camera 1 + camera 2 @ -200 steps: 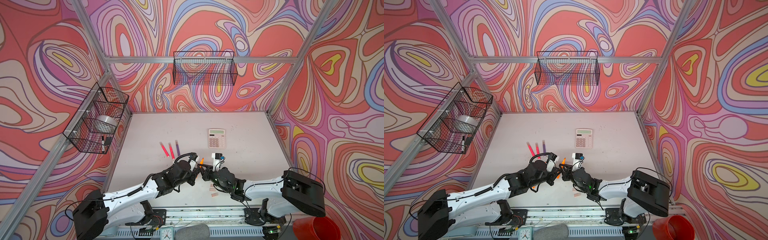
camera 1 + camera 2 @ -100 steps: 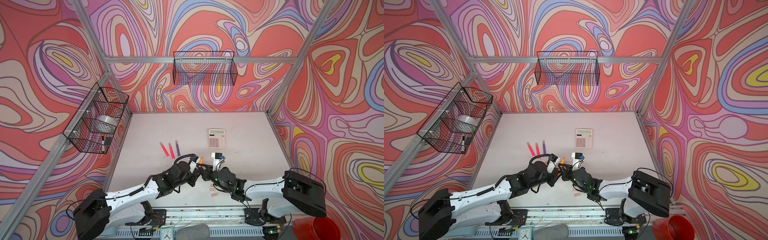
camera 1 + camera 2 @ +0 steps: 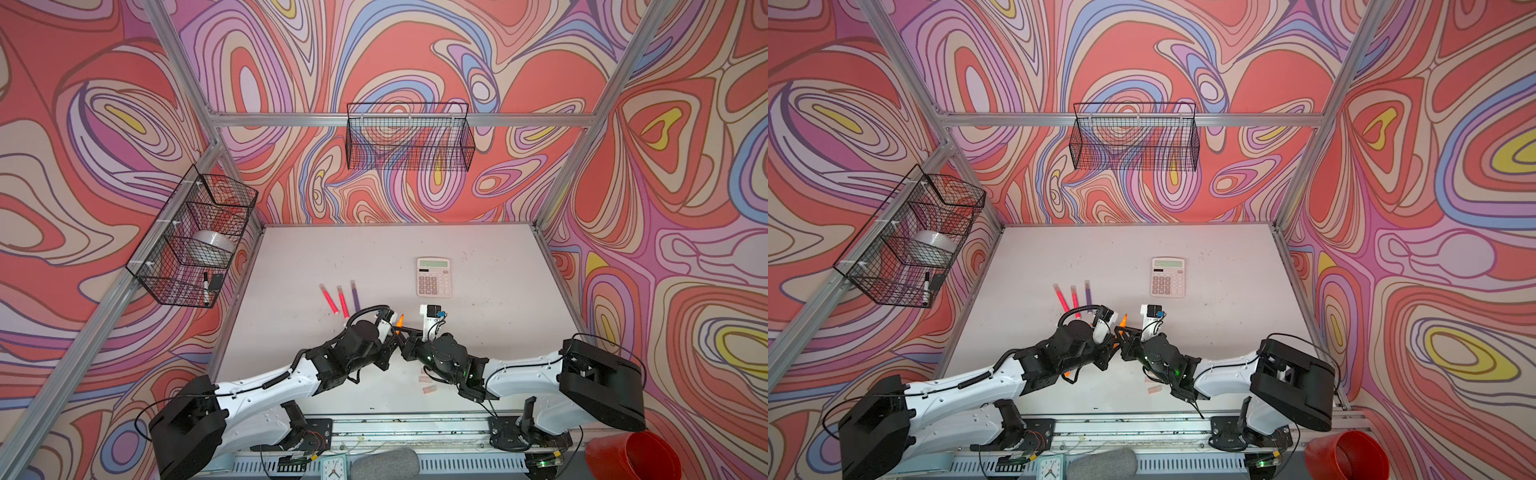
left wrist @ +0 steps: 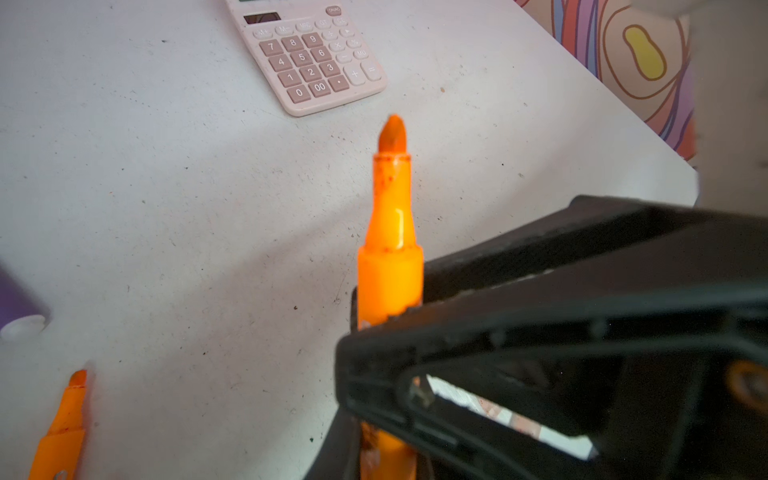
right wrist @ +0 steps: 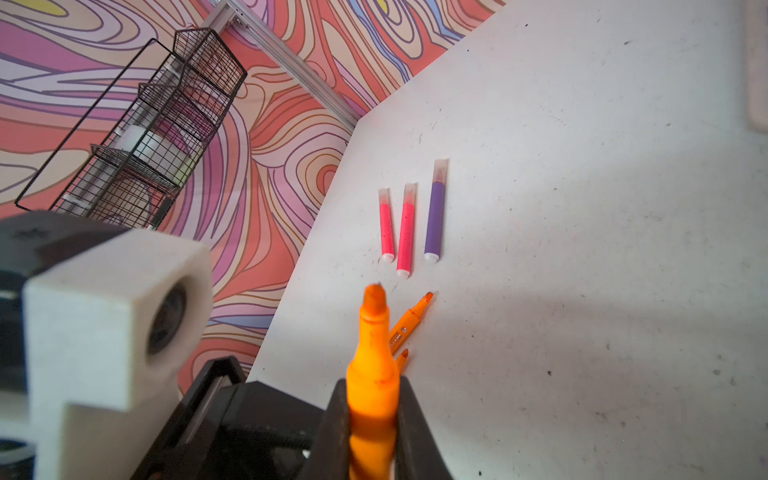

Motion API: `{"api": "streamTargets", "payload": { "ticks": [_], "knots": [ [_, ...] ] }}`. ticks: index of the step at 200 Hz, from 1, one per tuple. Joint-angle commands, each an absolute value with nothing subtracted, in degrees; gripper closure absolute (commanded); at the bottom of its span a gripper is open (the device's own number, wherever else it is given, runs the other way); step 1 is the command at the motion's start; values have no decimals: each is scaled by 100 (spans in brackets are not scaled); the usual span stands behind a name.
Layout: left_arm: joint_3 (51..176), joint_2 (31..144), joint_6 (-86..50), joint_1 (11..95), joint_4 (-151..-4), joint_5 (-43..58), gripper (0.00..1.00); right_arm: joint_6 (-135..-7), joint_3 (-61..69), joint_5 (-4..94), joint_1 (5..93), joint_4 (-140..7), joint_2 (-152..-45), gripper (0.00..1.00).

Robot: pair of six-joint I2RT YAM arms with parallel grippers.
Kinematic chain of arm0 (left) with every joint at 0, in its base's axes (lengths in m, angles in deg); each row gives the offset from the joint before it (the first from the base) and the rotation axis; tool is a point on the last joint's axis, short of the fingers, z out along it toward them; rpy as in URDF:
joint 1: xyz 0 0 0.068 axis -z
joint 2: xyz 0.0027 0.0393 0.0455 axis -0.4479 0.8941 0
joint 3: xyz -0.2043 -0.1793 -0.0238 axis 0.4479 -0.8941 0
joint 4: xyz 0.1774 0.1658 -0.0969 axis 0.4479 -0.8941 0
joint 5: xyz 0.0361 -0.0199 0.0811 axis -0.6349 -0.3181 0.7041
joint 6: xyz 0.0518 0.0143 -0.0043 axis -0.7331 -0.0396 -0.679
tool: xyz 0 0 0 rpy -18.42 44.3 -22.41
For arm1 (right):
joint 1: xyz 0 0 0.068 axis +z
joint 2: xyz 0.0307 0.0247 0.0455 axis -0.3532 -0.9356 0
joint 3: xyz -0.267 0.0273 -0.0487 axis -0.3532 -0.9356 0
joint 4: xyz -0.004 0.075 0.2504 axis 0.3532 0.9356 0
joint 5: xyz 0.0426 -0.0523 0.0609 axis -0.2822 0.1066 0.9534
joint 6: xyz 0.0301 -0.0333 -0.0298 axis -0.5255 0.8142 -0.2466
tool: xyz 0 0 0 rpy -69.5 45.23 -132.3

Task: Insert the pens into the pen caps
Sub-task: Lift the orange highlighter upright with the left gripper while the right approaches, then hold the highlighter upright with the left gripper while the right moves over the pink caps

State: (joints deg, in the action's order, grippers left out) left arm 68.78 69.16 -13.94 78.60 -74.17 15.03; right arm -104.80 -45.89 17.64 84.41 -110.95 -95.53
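Note:
Both grippers meet at the front middle of the table on one uncapped orange pen (image 3: 400, 321) (image 5: 374, 353), its tip pointing up and away. My right gripper (image 5: 372, 415) is shut on its barrel. My left gripper (image 4: 386, 461) is shut on the same pen (image 4: 390, 232) lower down. Two pink pens (image 3: 328, 300) (image 3: 342, 301) and a purple pen (image 3: 355, 296) lie side by side, each wearing a pale cap. Two more uncapped orange pens (image 5: 411, 316) (image 5: 402, 358) lie beneath the grippers. Three loose pen caps (image 3: 423, 379) (image 3: 429, 389) lie under the right arm.
A pink calculator (image 3: 433, 276) lies beyond the grippers. Wire baskets hang on the left wall (image 3: 195, 241) and the back wall (image 3: 409, 137). A red bucket (image 3: 631, 457) stands off the table at the front right.
The left gripper has shifted slightly against the right one around the orange pen. The pens on the table lie as before.

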Motion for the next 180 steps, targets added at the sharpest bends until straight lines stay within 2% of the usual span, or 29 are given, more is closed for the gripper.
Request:
{"api": "streamTargets", "payload": {
  "ticks": [1, 8, 37, 59, 80, 98, 130, 169, 180],
  "knots": [
    [6837, 6829, -1326, 7811, -6929, 1301, 99, -10259, -4346, 2077, 8653, -11021, -9663, 100],
    [6833, 6844, -1307, 7779, -6929, 1270, 100, -10223, -4316, 2104, 8668, -11000, -9678, 100],
    [6685, 6838, -1317, 7672, -6769, 1404, 100, -10108, -4241, 2056, 8686, -10772, -9599, 67],
    [6324, 6760, -1391, 7498, -6340, 2165, 100, -10106, -4305, 1691, 8686, -9983, -9120, 55],
    [5809, 6599, -1804, 7434, -5513, 2858, 100, -10140, -4399, 1364, 8686, -8851, -8538, 53],
    [5370, 6473, -2372, 7434, -4581, 2657, 100, -10193, -4519, 1236, 8686, -7839, -7992, 52],
    [5241, 6418, -2899, 7434, -4310, 2159, 100, -10497, -4690, 1212, 8686, -6211, -7280, 51],
    [4877, 6505, -3001, 7436, -3466, 2324, 100, -10605, -4822, 1714, 8686, -5565, -7203, 51],
    [4822, 6481, -3076, 7434, -3376, 2097, 100, -10511, -4832, 1791, 8686, -5515, -7286, 50]
  ]
}}
